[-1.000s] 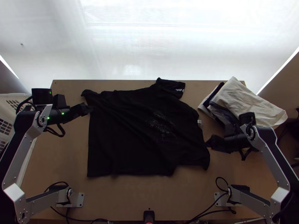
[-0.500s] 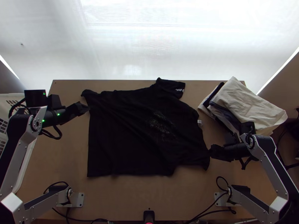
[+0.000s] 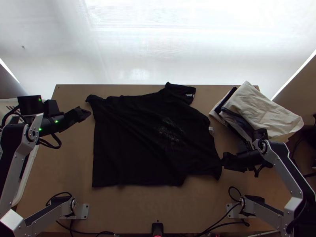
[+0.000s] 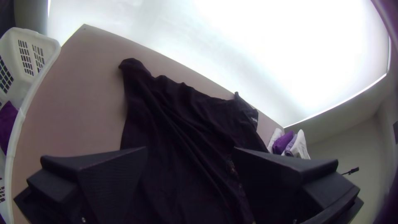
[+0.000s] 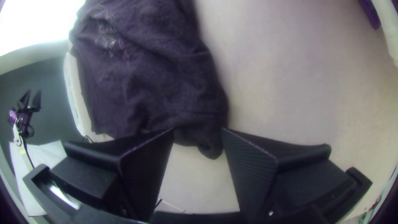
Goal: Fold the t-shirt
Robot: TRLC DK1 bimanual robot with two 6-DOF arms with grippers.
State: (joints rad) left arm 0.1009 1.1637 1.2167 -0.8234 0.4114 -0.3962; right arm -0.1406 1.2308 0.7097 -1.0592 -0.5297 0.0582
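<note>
A rumpled black T-shirt (image 3: 134, 146) lies spread mid-frame. Left gripper (image 3: 87, 113), centre left, and right gripper (image 3: 223, 159), lower right, gape beside it.

Right gripper (image 3: 222, 159): two ridged black fingers (image 5: 145, 170) standing apart. In line with the gap, the end of a dark t-shirt sleeve (image 5: 207, 141); contact unclear. Shirt body (image 5: 166, 70) rumpled, pale print (image 5: 110, 37) visible. Light table (image 5: 282, 83) alongside. Well apart, a curved white rim (image 5: 387, 29).
</note>
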